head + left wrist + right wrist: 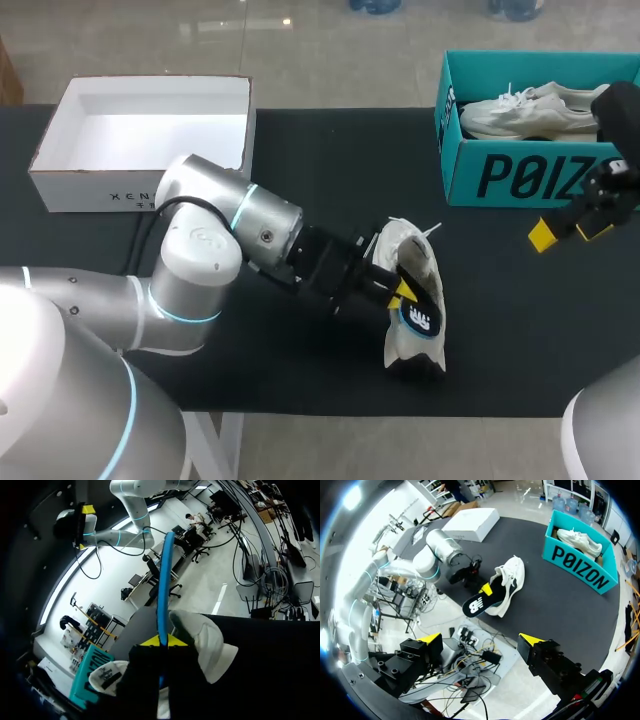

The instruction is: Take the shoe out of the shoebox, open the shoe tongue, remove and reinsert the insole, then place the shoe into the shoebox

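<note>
Finding: your left end effector (403,290) is clenched on the insole (421,316), its yellow tips pinching it from both faces. The left wrist view shows the insole edge-on between them. The shoe (412,250) lies on the desk (300,380) toward the near edge, apparently upright on its sole with the opening facing up. It is out of the teal shoebox (520,178), which stands at the far right and holds a second shoe (530,110). The insole's logo end sits over the heel of the shoe; you cannot confirm from these views whether its toe end is inside. Your right end effector (572,232) hangs released and empty just in front of the shoebox, well apart from the shoe. Assessment: the insole step is in hand, and nothing pins the shoe. Recommendation: bring the right end effector over to steady the shoe at the heel or collar before you work the insole, otherwise the shoe is likely to slide with it. For reinsertion, lead with the toe end, keep the insole low and in line with the shoe's length, and feed it under the tongue without letting it fold. Let go only once the heel end seats flat. A white box (95,185) at the far left is not involved.
</note>
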Tool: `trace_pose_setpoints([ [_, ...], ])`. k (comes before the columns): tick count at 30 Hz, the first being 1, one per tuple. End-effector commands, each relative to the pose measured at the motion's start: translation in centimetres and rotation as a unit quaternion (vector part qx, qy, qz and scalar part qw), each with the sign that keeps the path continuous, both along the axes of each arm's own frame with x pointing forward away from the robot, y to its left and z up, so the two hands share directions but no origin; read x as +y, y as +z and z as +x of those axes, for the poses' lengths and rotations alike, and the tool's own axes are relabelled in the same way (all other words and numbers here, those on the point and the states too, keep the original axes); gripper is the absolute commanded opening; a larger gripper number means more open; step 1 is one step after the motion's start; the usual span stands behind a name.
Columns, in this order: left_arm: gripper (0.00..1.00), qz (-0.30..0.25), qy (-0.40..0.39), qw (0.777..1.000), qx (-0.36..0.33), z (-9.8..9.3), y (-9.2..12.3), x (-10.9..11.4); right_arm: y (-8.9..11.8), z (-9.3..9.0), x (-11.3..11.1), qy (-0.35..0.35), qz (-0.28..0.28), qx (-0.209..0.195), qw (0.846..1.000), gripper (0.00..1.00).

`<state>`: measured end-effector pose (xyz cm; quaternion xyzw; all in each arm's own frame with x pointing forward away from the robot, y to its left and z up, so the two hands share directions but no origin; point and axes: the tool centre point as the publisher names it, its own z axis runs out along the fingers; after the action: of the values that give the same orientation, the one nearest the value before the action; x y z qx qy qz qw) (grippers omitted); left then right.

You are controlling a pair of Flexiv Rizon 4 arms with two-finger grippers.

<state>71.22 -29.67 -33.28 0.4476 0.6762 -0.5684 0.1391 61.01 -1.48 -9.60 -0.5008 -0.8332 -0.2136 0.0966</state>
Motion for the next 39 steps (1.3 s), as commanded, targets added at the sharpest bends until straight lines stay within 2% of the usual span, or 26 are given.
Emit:
trace_pose_setpoints([
  [1,0.00,0.003,0.009,1.000,-0.002,1.3,-0.8,-0.6,0.1,0.4,0.1,0.001,-0.002,0.004,1.000,1.00],
  [5,0.00,0.015,0.028,0.999,-0.012,2.4,-1.4,-0.2,0.1,0.4,0.1,0.001,-0.002,0.004,1.000,1.00],
  [9,0.00,0.018,0.034,0.999,-0.014,2.6,-1.4,0.0,0.1,0.4,0.1,0.001,-0.002,0.004,1.000,1.00],
  [10,0.28,0.016,0.036,0.999,-0.013,2.4,-1.3,0.1,0.1,0.4,0.1,0.001,-0.002,0.004,1.000,1.00],
  [12,0.66,0.015,0.036,0.999,-0.013,2.2,-1.1,0.2,0.1,0.4,0.1,0.001,-0.002,0.004,1.000,1.00],
  [14,0.72,0.008,0.035,0.999,-0.012,1.8,-0.8,0.3,0.1,0.4,0.1,0.001,-0.002,0.004,1.000,1.00],
  [15,0.80,0.007,0.035,0.999,-0.012,1.8,-0.6,0.3,0.1,0.4,0.1,0.001,-0.002,0.004,1.000,1.00],
  [16,0.76,0.004,0.034,0.999,-0.012,1.7,-0.4,0.3,0.1,0.4,0.1,0.001,-0.002,0.004,1.000,1.00],
  [18,0.50,-0.004,0.033,0.999,-0.011,1.5,0.0,0.4,0.1,0.4,0.1,0.001,-0.002,0.004,1.000,1.00],
  [21,0.37,-0.006,0.030,0.999,-0.011,1.1,0.4,0.4,0.1,0.4,0.1,0.001,-0.002,0.004,1.000,1.00],
  [24,0.34,-0.006,0.024,1.000,-0.010,0.7,0.4,0.3,0.1,0.4,0.1,0.001,-0.002,0.004,1.000,1.00],
  [26,0.22,-0.002,0.020,1.000,-0.009,0.6,0.3,0.2,0.1,0.4,0.1,0.001,-0.002,0.004,1.000,1.00],
  [28,0.00,0.002,0.018,1.000,-0.008,0.6,0.1,0.0,0.1,0.4,0.1,0.001,-0.002,0.004,1.000,1.00],
  [33,0.00,0.012,0.011,1.000,-0.015,0.6,-0.2,-0.3,0.1,0.4,0.1,0.001,-0.002,0.004,1.000,1.00],
  [39,0.00,0.035,0.008,0.998,-0.053,1.6,-0.5,-0.7,0.1,0.4,0.1,0.001,-0.002,0.004,1.000,1.00],
])
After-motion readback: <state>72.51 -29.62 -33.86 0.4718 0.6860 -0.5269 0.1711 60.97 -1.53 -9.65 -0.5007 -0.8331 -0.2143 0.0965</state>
